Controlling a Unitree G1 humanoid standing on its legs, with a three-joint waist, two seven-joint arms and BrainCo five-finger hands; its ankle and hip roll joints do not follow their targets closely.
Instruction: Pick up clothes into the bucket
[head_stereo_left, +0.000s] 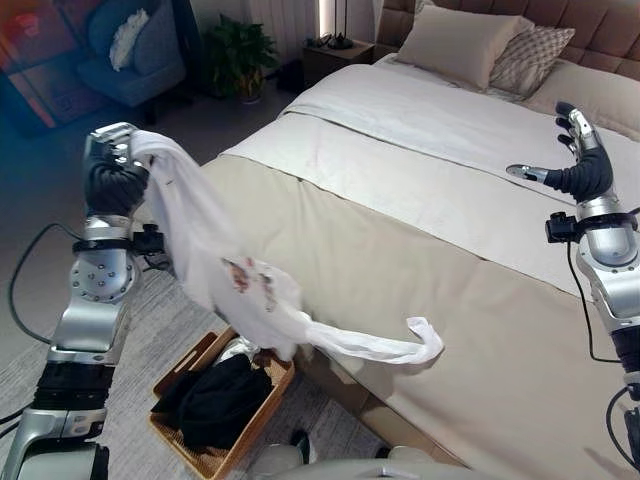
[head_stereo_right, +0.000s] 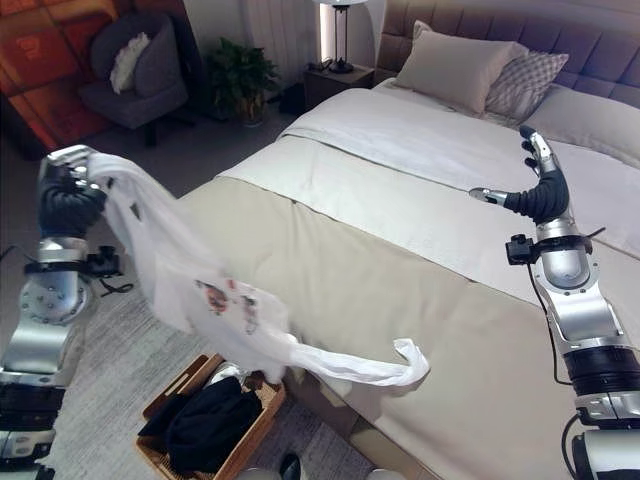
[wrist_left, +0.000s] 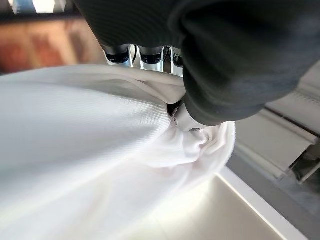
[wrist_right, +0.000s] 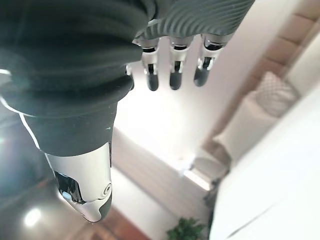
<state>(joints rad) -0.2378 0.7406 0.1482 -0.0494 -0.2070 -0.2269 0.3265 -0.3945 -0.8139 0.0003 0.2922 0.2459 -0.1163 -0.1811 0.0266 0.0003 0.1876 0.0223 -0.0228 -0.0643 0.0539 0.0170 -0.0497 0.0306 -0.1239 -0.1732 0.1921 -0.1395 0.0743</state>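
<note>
White printed shirt (head_stereo_left: 215, 250), gripped by the raised left hand (head_stereo_left: 112, 170), slants down rightward above the basket (head_stereo_left: 180, 440); right hand (head_stereo_left: 580, 160) open-fingered.

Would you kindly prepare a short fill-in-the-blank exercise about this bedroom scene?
1. The white garment is clutched by the ____ robot hand.
2. The garment's far end trails onto the ____.
3. The wicker basket already holds ____ clothing.
4. The right robot hand hangs over the bed with its fingers ____.

Missing words: left; bed; black; open
</note>
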